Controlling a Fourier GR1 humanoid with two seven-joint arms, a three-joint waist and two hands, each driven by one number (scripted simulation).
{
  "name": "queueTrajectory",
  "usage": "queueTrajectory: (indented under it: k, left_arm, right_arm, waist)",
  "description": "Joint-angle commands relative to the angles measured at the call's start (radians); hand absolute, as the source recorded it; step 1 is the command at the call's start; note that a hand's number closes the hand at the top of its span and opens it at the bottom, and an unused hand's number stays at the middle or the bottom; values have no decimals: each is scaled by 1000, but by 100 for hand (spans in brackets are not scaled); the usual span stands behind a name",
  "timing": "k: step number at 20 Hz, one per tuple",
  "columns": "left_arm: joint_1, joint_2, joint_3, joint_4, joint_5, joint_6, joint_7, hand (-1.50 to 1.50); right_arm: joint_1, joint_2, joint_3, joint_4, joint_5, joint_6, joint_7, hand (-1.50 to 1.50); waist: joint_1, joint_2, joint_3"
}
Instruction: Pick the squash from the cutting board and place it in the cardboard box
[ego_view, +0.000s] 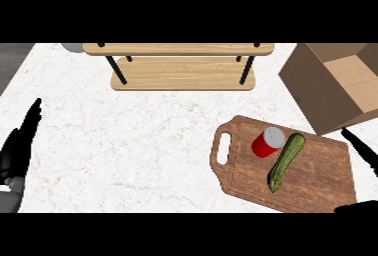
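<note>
A long green squash (286, 161) lies on the wooden cutting board (317, 180) at the lower right of the head view. Left of its upper end a red can (268, 142) lies on the same board. The open cardboard box (341, 82) stands at the upper right, just beyond the board. My right hand (362, 150) shows at the right edge, fingers straight, over the board's right rim and apart from the squash. My left hand (18, 145) rests open at the left edge, far from the board.
A wooden two-tier shelf (181, 72) on black legs stands at the back centre. White marble counter (133, 145) spreads between my left hand and the board. A grey round object (71, 47) peeks out behind the shelf's left end.
</note>
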Motion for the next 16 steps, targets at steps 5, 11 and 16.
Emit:
queueTrajectory:
  k: [5, 11, 16]
  left_arm:
    - [13, -7, 22, -15, 3, -41, -10, 0]
    - [34, -67, -12, -83, -83, 19, 46, 0]
    - [-25, -71, 67, 9, -92, -56, 24, 0]
  right_arm:
    - [-146, -35, 122, -53, 106, 198, 336, -150]
    - [-273, 69, 160, -40, 182, 271, 506, -150]
    - [-279, 119, 107, 0, 249, 352, 471, -150]
  waist:
    - [6, -1, 2]
    - [6, -2, 3]
    - [-4, -2, 2]
